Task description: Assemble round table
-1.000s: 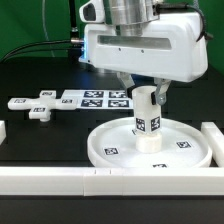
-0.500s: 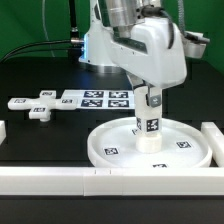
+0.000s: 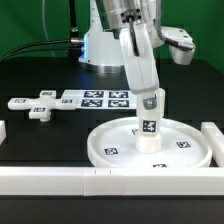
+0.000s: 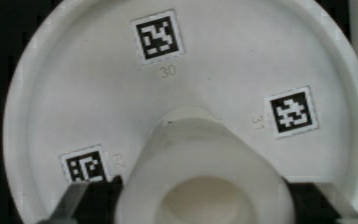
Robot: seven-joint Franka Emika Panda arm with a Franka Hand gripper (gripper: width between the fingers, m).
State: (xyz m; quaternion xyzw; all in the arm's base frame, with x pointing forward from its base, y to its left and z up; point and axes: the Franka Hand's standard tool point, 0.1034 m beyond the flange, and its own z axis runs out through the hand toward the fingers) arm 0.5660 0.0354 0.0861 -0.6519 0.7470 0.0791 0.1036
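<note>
Tabletop (image 3: 40, 140): black; it carries everything you see here.
Arm (image 3: 135, 50): white; it comes down from above the disc to the disc's centre.
Disc (image 3: 185, 150): the large white round piece with the raised rim lies flat on the tabletop, and you can take it as your landmark.
Rails (image 3: 50, 182): one straight white rail runs just in front of the disc, nearest the exterior camera; another stands just beside the disc on the exterior view's right.
Marker board (image 3: 95, 98): flat and white, with several tags; it lies behind the disc, towards the exterior view's left.
Post (image 3: 150, 125): a white cylinder with a tag, standing upright on the disc's central hub.
Tool (image 3: 150, 97): closed around the top of the post, directly over the disc's centre. In your wrist view, the dark fingers (image 4: 87, 200) sit on either side of the post's round end.
Loose part (image 3: 40, 108): small, white and tagged; it lies well apart from the disc, beyond the marker board's far end on the exterior view's left.
Tags (image 4: 158, 35): small black-and-white squares on the disc's face. Your wrist view shows three spread around the hub.
</note>
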